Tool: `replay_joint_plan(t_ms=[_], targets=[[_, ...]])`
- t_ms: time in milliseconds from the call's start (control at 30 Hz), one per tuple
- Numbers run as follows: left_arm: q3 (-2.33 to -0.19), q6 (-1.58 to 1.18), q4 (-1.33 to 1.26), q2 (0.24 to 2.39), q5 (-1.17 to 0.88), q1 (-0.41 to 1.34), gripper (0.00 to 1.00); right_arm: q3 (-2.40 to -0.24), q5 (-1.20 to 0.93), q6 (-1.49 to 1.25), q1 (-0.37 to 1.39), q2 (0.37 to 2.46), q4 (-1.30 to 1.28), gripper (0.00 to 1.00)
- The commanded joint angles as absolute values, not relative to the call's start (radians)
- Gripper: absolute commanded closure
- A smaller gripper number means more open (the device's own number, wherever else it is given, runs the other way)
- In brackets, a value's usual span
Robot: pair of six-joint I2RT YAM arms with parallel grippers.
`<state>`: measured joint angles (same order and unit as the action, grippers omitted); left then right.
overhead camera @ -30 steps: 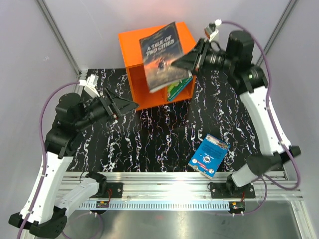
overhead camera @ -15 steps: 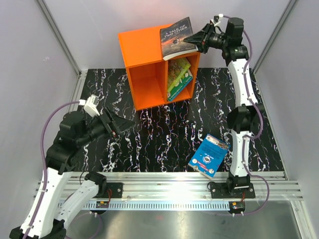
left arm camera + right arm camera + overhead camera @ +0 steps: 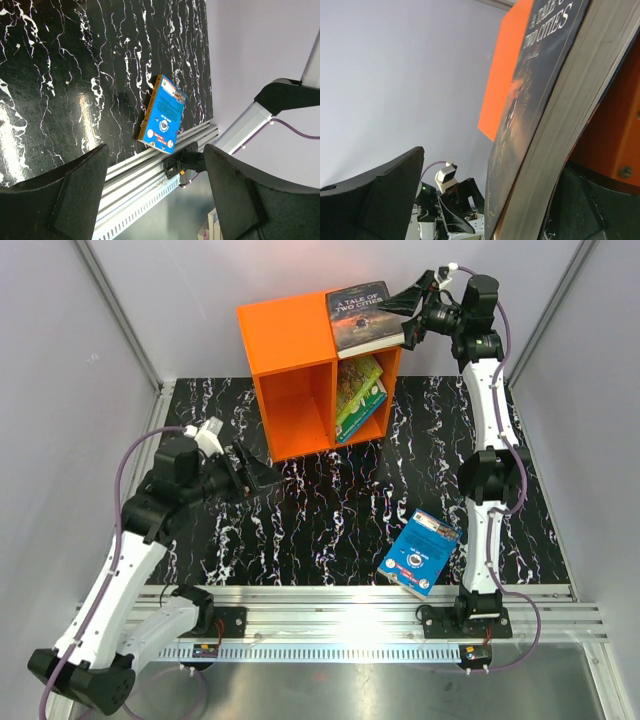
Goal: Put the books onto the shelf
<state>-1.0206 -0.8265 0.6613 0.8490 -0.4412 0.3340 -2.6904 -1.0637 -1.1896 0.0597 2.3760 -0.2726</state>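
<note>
Both stand apart: left end effector [image 3: 265,475], right end effector [image 3: 405,320]. "A Tale of Two Cities" paperback [image 3: 362,318] lies atop the orange shelf [image 3: 285,335].

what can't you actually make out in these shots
Top view: the illustrated books in the right compartment of the shelf are partly covered by its roof; how many stand there is unclear.
Right wrist view: the dark book fills much of the frame's right half, its title cut off by the top edge, the shelf's openings hidden behind it.
Left wrist view: print on the blue book is too small to read.
</note>
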Motion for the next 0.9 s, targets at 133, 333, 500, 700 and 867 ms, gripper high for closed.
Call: replay_joint_plan(t_ms=[133,333,500,700,867], targets=[[-1.049,-0.816,0.531,0.922,-0.500,0.334,0.23,-2.746,-0.893,-0.867,0.012,2.289,-0.595,0.00],[-1.048,-0.822,0.503,0.966,-0.514,0.336,0.24,-2.744,-0.684,-0.648,0.011,2.250,-0.814,0.00],[-1.040,-0.825,0.492,0.986,-0.520,0.336,0.25,-2.744,-0.592,-0.568,0.014,2.237,-0.870,0.00],[-1.042,-0.828,0.494,0.996,-0.518,0.336,0.26,-2.775,-0.500,-0.500,0.040,2.247,-0.930,0.00],[-1.034,-0.834,0.502,0.994,-0.520,0.339,0.27,-2.766,-0.385,-0.471,0.089,2.229,-0.921,0.00]])
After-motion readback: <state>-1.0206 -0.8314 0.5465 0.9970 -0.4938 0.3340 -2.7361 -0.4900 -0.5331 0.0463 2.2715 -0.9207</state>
